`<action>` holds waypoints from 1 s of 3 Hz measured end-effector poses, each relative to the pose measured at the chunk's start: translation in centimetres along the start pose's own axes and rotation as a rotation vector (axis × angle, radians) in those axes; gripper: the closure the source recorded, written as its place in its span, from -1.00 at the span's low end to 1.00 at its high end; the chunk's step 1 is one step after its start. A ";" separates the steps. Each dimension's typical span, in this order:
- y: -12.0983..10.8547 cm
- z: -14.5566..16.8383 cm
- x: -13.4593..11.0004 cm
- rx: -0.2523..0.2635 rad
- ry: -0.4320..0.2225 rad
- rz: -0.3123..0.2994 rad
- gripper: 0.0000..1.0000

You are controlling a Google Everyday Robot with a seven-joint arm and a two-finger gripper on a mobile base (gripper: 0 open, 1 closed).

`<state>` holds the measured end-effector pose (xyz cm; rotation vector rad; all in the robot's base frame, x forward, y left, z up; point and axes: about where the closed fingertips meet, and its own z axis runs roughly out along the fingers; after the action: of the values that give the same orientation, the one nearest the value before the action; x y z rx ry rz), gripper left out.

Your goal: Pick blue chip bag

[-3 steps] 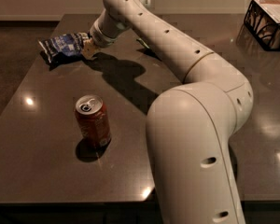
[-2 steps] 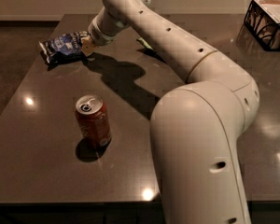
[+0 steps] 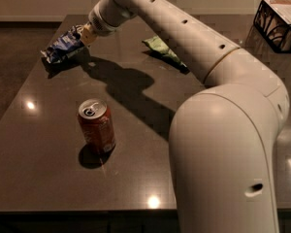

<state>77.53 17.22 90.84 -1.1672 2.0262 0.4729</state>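
Note:
The blue chip bag (image 3: pixel 62 47), crinkled dark-blue foil with white edges, is at the far left of the dark table (image 3: pixel 48 169). My gripper (image 3: pixel 81 34) reaches in from the right and is shut on the bag's right end. The bag sits a little above the tabletop, with its shadow on the surface just below and to the right of it. My white arm runs from the lower right across the table to the bag.
A red soda can (image 3: pixel 96 126) stands upright at the front left of the table. A light-green chip bag (image 3: pixel 161 49) lies at the back middle, partly behind my arm. A black wire basket (image 3: pixel 280 24) stands at the far right.
The gripper stays on the bag's right end. The bag has risen slightly. My arm's big lower segment has shifted a little to the right.

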 end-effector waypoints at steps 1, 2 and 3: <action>0.5 -2.4 -1.6 -0.002 -0.051 -0.022 1.00; 0.8 -4.8 -3.1 -0.012 -0.106 -0.034 1.00; 1.0 -7.3 -3.9 -0.009 -0.152 -0.035 1.00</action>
<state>74.87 15.44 98.52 -1.1356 1.8725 0.5378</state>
